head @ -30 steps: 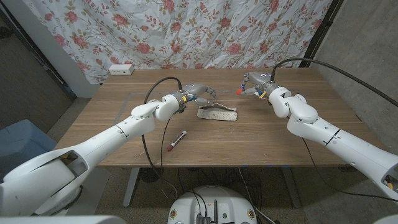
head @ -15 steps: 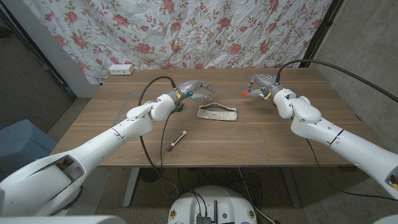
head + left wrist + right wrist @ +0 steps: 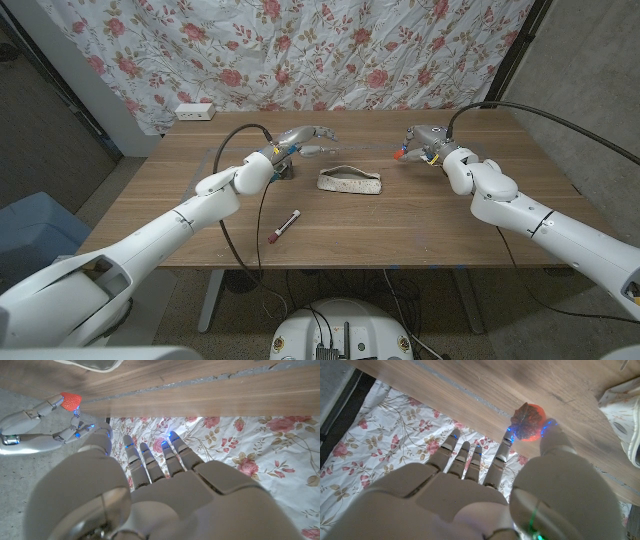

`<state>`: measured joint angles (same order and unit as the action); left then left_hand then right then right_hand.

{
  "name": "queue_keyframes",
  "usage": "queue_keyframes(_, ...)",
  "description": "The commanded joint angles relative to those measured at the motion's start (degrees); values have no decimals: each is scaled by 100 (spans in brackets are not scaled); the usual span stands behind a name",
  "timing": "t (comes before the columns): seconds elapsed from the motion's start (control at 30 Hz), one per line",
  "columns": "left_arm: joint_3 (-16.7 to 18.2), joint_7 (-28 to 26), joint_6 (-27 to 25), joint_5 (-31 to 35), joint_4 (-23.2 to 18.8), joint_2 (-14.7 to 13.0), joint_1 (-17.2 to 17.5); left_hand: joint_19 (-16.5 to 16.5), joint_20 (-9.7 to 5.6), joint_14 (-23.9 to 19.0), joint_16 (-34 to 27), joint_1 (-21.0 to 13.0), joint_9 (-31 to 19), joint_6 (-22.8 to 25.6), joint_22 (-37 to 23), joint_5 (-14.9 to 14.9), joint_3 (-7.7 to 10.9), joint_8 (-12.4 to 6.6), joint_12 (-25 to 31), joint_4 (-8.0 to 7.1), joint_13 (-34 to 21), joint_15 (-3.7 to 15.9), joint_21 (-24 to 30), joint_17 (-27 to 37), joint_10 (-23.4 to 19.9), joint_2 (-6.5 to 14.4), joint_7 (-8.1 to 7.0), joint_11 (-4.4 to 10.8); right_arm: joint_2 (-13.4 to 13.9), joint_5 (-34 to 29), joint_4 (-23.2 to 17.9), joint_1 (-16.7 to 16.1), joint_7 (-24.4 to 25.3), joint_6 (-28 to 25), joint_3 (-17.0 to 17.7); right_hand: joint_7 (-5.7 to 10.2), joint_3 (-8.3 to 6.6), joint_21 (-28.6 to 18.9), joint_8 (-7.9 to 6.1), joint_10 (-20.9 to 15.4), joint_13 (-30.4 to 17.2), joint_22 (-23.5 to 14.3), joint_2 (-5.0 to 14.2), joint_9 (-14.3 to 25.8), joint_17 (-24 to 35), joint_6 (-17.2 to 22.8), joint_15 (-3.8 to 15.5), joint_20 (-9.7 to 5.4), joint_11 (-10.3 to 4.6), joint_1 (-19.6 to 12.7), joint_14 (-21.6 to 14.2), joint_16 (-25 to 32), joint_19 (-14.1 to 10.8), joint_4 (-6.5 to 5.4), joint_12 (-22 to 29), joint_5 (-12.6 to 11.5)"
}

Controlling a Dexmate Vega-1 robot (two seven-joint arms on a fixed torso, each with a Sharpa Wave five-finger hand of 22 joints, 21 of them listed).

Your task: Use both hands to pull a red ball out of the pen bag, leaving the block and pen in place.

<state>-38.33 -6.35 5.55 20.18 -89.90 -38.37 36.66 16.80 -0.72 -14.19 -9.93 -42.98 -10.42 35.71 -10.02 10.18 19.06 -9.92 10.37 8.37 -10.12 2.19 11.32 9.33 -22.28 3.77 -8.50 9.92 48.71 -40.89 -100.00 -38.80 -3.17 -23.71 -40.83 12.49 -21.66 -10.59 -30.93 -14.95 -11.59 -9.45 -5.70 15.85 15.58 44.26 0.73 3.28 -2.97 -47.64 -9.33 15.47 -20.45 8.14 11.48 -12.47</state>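
While right robot hand (image 3: 418, 141) is pinching red ball (image 3: 401, 154) upper right of center, clear of pen bag (image 3: 350, 181) mid-desk, I'm judging ball light, soft; fingertip pinch enough. Left robot hand (image 3: 305, 141) hovering open.

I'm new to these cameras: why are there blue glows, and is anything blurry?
Right wrist view: blue lights glow on the right hand fingertips beside the red ball, whose surface shows glare. Left wrist view: similar blue dots on the left hand; both hands look blurred up close. Head view: evenly lit, sharp.
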Motion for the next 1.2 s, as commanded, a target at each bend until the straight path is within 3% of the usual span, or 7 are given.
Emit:
queue_keyframes(0.03, 355, -228, -78, -583, -78, -67, 300, -61, 2, 48, 34, 72, -5, -84, -6, 4, -29, 8, -2, -11, -21, 392, -31, 13, 55, 6, -16, -17, -28, 17, 251, 51, 109, 157, -125, 10, 38, -10, -23, -29, -17, -18, 30, 19, 22, -20, 36, -28, -34, 48, -45, 39, 23, 1, 29, -36)
queue_keyframes(0.6, 877, -745, -565, -1256, -374, -176, 828, -128, 41, 105, 19, 148, -3, -239, -8, 2, -49, 5, 3, -10, -20, 372, -42, 12, 148, 33, -12, -57, -103, 62, 392, 54, 102, 99, -230, 10, 58, -13, 31, -39, -19, -19, 43, 12, 40, -179, 60, -47, -47, 75, -77, 58, 26, 2, 26, -37)
queue_keyframes(0.93, 1133, -958, -360, -1922, -174, -43, 1053, -144, 40, 121, 16, 155, -2, -255, -8, 4, -41, -10, 9, -1, -20, 362, -42, 11, 172, 60, -2, -64, -113, 63, 473, 116, 23, 124, -309, 4, 75, -15, 79, -15, -21, -19, 42, 6, 51, -318, 55, -52, -36, 93, -84, 64, 23, 5, 15, -37)
queue_keyframes(1.2, 1167, -1068, -330, -2049, -135, -82, 1136, -151, 41, 133, 13, 159, -1, -261, -9, 5, -34, -22, 18, 9, -20, 358, -38, 10, 178, 80, 3, -61, -157, 99, 514, 123, -36, 37, -339, 3, 96, -17, 145, 57, -25, -19, 33, -2, 62, -504, 48, -56, -23, 111, -81, 66, 23, 11, -12, -38)
